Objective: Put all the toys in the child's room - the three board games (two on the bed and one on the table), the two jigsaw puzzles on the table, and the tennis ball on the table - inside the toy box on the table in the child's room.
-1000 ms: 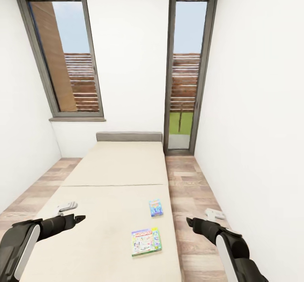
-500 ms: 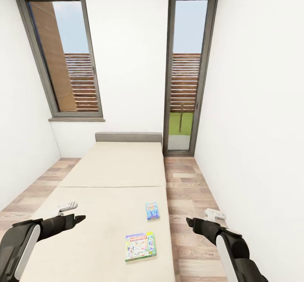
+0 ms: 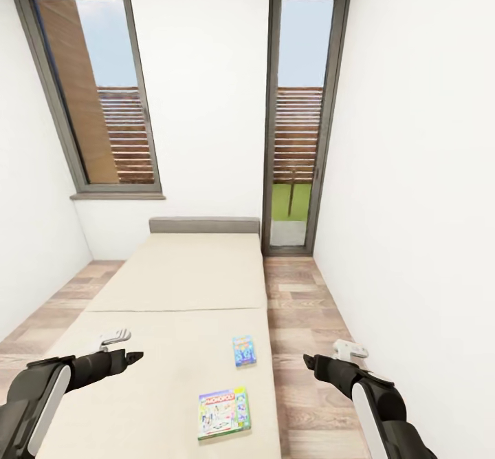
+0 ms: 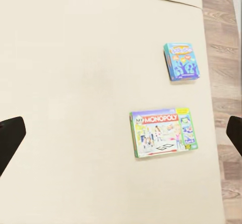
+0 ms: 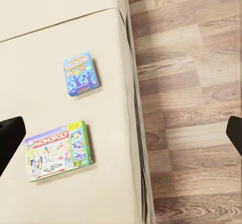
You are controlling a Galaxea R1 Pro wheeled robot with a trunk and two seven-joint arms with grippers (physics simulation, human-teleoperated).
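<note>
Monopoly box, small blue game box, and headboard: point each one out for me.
Monopoly box (image 3: 224,413), head view, middle of its lid.
Small blue game box (image 3: 244,350), head view, centre of its lid.
Headboard (image 3: 204,226), head view, middle of its front.

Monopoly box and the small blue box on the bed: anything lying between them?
Nothing: bare mattress separates the Monopoly box from the blue box, clearest in the left wrist view.

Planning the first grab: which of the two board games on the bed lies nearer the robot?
The larger Monopoly box, green-edged, lies nearer the robot. The small light blue box sits farther up the bed, toward the headboard.
</note>
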